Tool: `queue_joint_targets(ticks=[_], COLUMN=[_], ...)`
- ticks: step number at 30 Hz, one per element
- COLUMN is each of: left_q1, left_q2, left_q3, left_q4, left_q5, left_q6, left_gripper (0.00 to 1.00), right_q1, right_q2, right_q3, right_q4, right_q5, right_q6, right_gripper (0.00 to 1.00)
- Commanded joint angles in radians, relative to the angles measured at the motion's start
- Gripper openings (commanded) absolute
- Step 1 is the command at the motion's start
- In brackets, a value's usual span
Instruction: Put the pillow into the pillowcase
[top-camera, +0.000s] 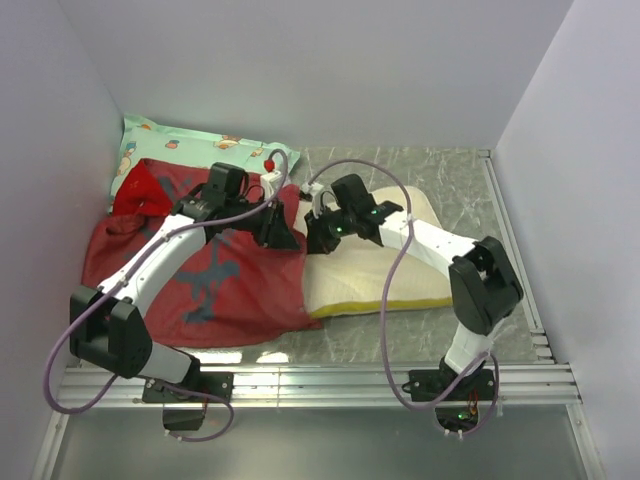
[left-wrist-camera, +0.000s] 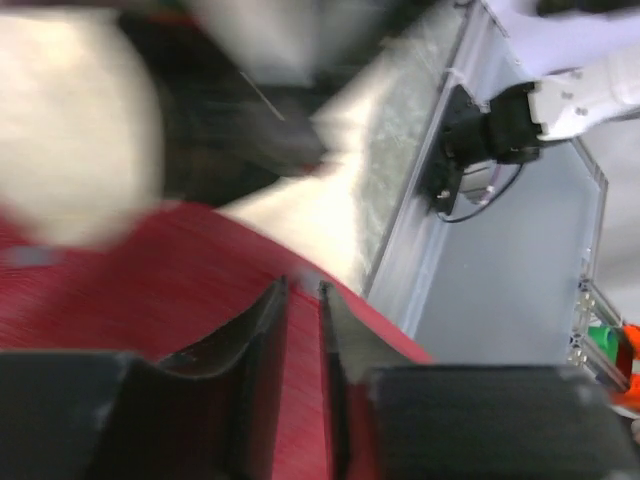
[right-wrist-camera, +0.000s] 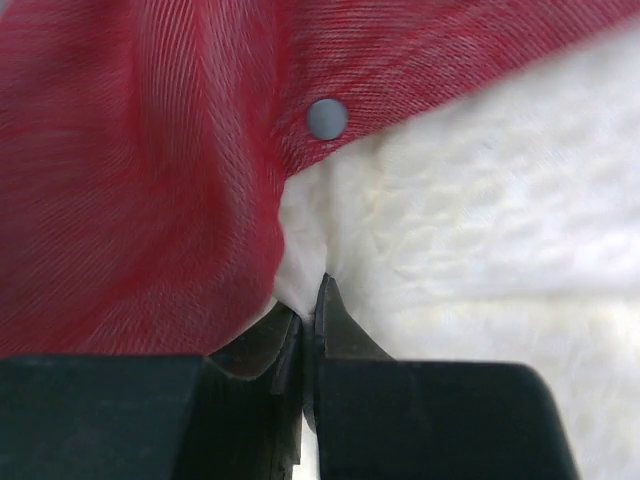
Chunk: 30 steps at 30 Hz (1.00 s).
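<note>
Grey marbled table (top-camera: 470, 200), white walls on three sides. The pillow (top-camera: 365, 275) lies flat at mid-table, cream, with a yellow band along its near edge. Its left end is hidden. Both grippers hang over it and the red pillowcase (top-camera: 220, 290) meets it there, so from above I cannot tell whether any of the pillow is inside the case. The pillowcase spreads left of the pillow, dull red face with grey blotches up, rumpled at its far corner.

At the pillow's left end the right gripper (right-wrist-camera: 312, 302) has its fingers pressed together on a puckered fold of the white dimpled cloth. The red hem touches just left of the pinch, with a grey snap stud (right-wrist-camera: 327, 118) on it beyond the tips. Just left of the pillow's end, the left gripper (left-wrist-camera: 302, 292) sits on red cloth, fingers almost together, red showing in the slit. That view is badly smeared, and the pale mass at its upper left is unreadable.

Far-left of the pillow, the mint-green pillow (top-camera: 170, 140) lies in the back corner, partly under the case. Metal rails (top-camera: 330, 385) run along the pillow's near side.
</note>
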Motion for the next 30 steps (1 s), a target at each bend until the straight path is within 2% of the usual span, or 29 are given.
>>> queue_joint_targets(ticks=[1,2,3,4,5,6,7,8,11,12,14,16,18,19,20,22,26,30], left_q1=[0.131,0.164,0.190,0.217,0.219,0.221,0.221,0.219,0.218,0.213,0.202,0.179,0.156,0.127,0.113,0.086,0.057,0.033], left_q2=[-0.004,-0.011,-0.018,-0.016,0.004,0.021,0.040,0.066,0.200,0.272,0.339,0.410,0.471,0.498,0.530,0.614,0.696,0.761], left_q3=[0.030,0.030,0.034,0.071,0.097,0.126,0.182,0.216,0.376,0.417,0.523,0.571,0.596,0.638,0.669,0.747,0.775,0.766], left_q4=[-0.048,-0.042,-0.036,-0.042,-0.056,-0.062,-0.066,-0.071,-0.137,-0.177,-0.203,-0.168,-0.140,-0.149,-0.158,-0.183,-0.128,-0.152], left_q5=[0.018,0.035,0.046,0.025,-0.003,-0.053,-0.081,-0.118,-0.216,-0.238,-0.293,-0.345,-0.363,-0.367,-0.368,-0.332,-0.342,-0.367], left_q6=[-0.013,-0.022,-0.030,-0.024,-0.015,0.016,0.030,0.036,0.102,0.126,0.152,0.168,0.206,0.231,0.254,0.303,0.312,0.382], left_gripper=[0.40,0.43,0.50,0.63,0.65,0.70,0.83,0.87,0.87,0.87,0.84,0.84,0.84,0.83,0.82,0.82,0.82,0.82], right_q1=[0.012,0.012,0.014,0.014,0.020,0.022,0.019,0.011,-0.090,-0.166,-0.230,-0.320,-0.371,-0.400,-0.411,-0.438,-0.443,-0.417], right_q2=[-0.075,-0.070,-0.056,-0.048,-0.042,-0.029,-0.025,-0.031,-0.087,-0.102,-0.108,-0.104,-0.067,-0.046,-0.021,0.066,0.209,0.293], right_q3=[-0.059,-0.084,-0.091,-0.096,-0.087,-0.067,-0.044,-0.023,0.051,0.075,0.153,0.186,0.227,0.243,0.275,0.307,0.424,0.488], right_q4=[0.102,0.108,0.117,0.118,0.111,0.054,0.012,-0.026,-0.112,-0.167,-0.232,-0.275,-0.313,-0.330,-0.346,-0.392,-0.458,-0.516], right_q5=[-0.217,-0.219,-0.228,-0.243,-0.243,-0.246,-0.248,-0.219,-0.221,-0.228,-0.216,-0.185,-0.145,-0.125,-0.095,-0.065,-0.094,-0.163], right_q6=[0.021,0.024,0.026,0.029,0.030,0.021,-0.008,-0.026,-0.056,-0.065,-0.125,-0.171,-0.218,-0.293,-0.328,-0.420,-0.511,-0.551], right_gripper=[0.00,0.00,0.00,0.00,0.05,0.15,0.24,0.38,0.57,0.60,0.71,0.76,0.79,0.81,0.85,0.88,0.91,0.92])
